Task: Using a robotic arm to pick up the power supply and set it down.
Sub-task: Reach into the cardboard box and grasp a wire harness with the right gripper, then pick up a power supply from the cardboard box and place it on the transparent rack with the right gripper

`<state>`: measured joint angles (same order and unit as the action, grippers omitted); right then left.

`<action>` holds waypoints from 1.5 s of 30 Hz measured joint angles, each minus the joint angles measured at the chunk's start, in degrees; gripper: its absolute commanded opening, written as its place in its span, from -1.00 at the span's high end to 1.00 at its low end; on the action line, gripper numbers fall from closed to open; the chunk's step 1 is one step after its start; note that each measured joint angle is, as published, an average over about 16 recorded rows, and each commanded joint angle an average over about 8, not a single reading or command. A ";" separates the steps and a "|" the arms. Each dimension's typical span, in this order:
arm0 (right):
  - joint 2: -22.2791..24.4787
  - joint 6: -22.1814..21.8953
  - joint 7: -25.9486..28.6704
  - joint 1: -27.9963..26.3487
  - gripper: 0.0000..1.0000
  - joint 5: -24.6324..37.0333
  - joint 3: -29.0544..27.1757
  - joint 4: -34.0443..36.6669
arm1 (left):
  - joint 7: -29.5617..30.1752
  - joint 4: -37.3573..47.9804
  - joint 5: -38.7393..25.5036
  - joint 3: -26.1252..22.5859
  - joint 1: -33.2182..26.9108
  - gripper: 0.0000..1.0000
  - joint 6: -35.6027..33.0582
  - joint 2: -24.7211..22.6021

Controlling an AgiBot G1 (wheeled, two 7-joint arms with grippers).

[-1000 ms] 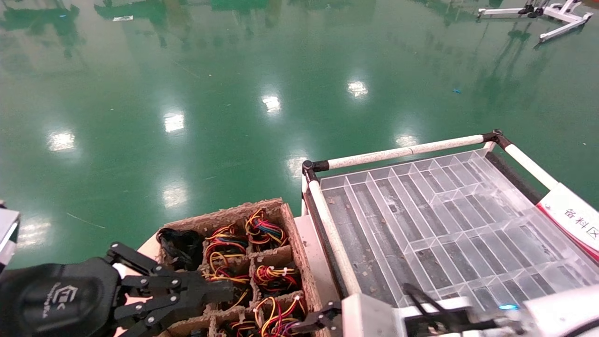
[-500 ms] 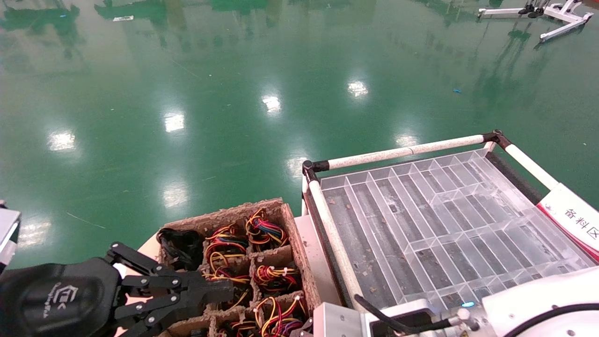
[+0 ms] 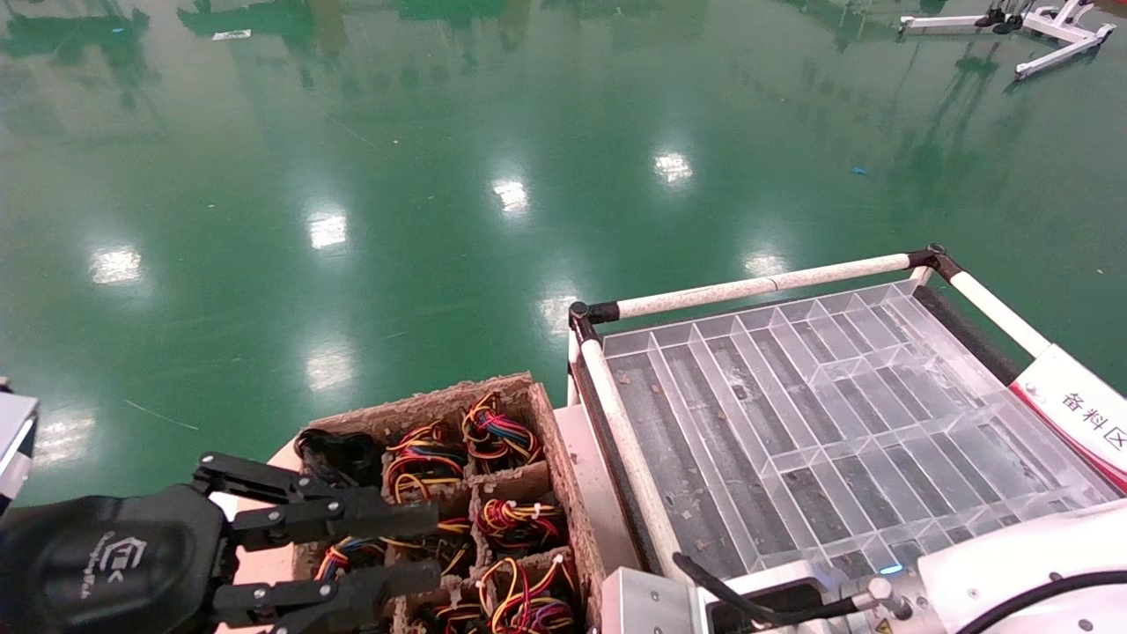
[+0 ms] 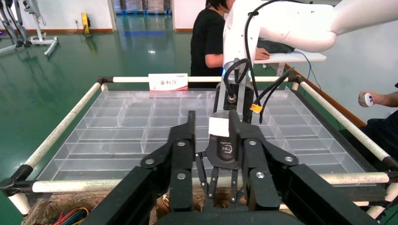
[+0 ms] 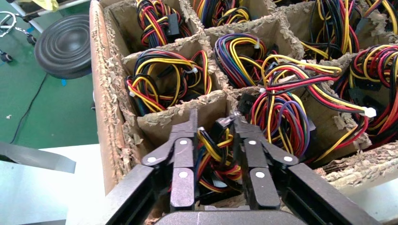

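Your left gripper (image 3: pixel 427 546) sits at the near left of the head view. Its fingers are spread, with one over the cardboard box (image 3: pixel 563 475) and the other lower down. It holds nothing and looks idle, so leave it there.

The box is split into cells, most filled with coiled red, yellow, blue and black wires. The power supply (image 5: pixel 216 164) you want lies in a near cell by the box's right wall. Only its wire bundle shows; the metal body is hidden under the wires.

The robotic arm (image 3: pixel 1012 563) reaches in from the right, its grey camera block (image 3: pixel 647 603) just beside the box. In the right wrist view, the right gripper (image 5: pixel 215 121) is down in that cell. Its fingers (image 5: pixel 183 159) stand apart on either side of the bundle and do not seem to be pinching it.

I judge this to be the grasp step: you are in position, but the grip is not made. Next, close firmly and, if you can, get low enough to grip the body rather than loose wire. Then lift straight up so neighbouring bundles and the ragged cell walls do not snag.

Farther right, the clear divided tray (image 3: pixel 792 458) looks like the place to set it down.
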<state>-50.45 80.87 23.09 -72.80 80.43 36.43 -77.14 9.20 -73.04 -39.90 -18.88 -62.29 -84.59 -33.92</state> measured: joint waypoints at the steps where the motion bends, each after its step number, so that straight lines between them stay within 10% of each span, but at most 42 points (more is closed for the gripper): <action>1: 0.15 0.08 -0.03 0.03 1.00 -0.19 -0.09 -0.02 | 0.00 0.00 0.00 0.00 0.00 -1.00 0.00 0.00; 27: 7.74 3.18 -0.06 -10.53 1.00 -17.24 -11.70 2.66 | -0.02 0.00 0.03 -0.04 -0.01 -1.00 0.02 0.02; 45: 1.56 8.04 -14.33 -32.24 1.00 -14.87 -10.04 33.76 | -0.03 0.00 0.04 -0.06 -0.02 -1.00 0.03 0.03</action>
<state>-48.90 88.91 8.76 -105.04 65.56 26.39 -43.38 9.16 -73.04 -39.85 -18.95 -62.30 -84.57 -33.90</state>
